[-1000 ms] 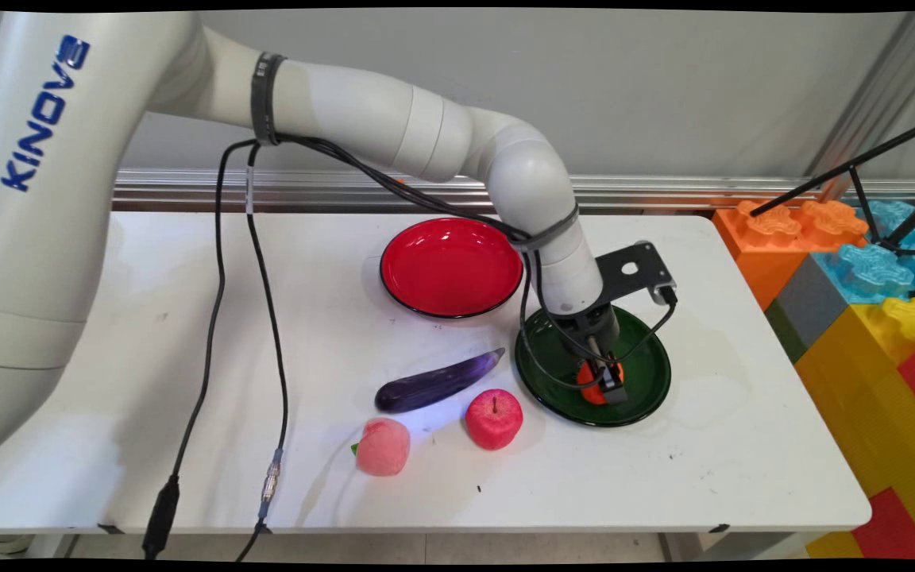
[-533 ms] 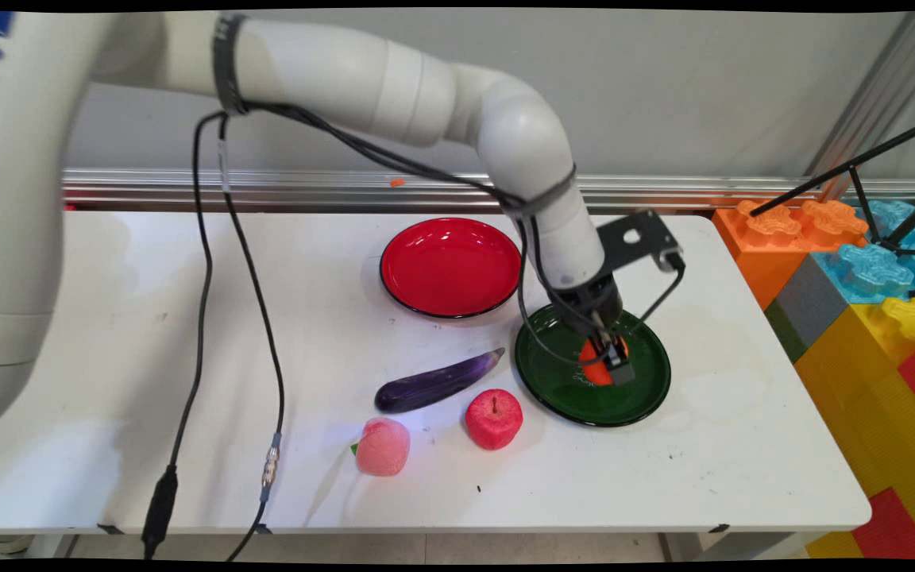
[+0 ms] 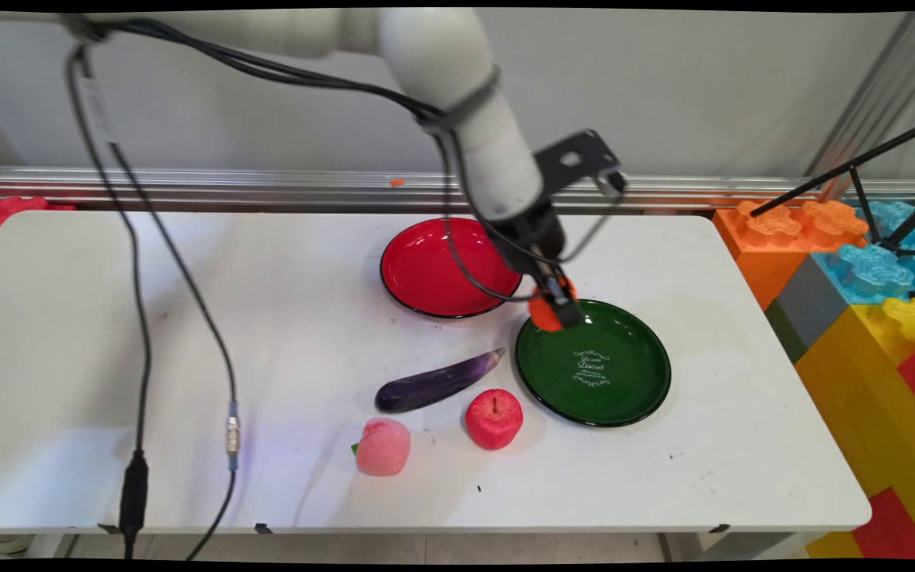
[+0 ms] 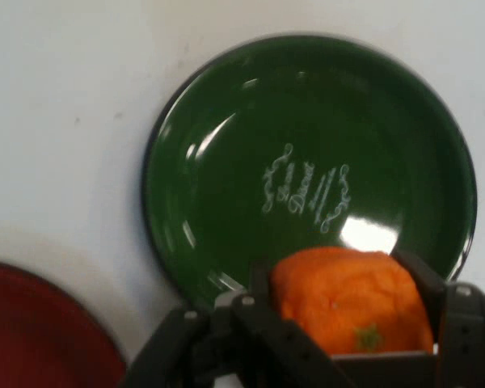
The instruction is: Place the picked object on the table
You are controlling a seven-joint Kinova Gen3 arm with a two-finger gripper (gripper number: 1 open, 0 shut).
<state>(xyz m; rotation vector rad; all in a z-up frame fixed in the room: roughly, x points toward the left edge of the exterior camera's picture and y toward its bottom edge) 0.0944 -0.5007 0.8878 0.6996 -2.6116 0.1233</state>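
My gripper is shut on an orange fruit and holds it in the air over the far left rim of the green plate. In the hand view the orange fruit sits between the two black fingers, with the green plate below and bare, white lettering at its centre. The red plate lies just left of the gripper; a corner of the red plate shows at the hand view's lower left.
A purple eggplant, a red apple and a pink peach lie on the white table in front of the plates. Black cables hang over the table's left. Big coloured blocks stand at the right.
The gripper has lifted the orange fruit off the green plate and carried it up and left toward the red plate. The green plate now lies bare.
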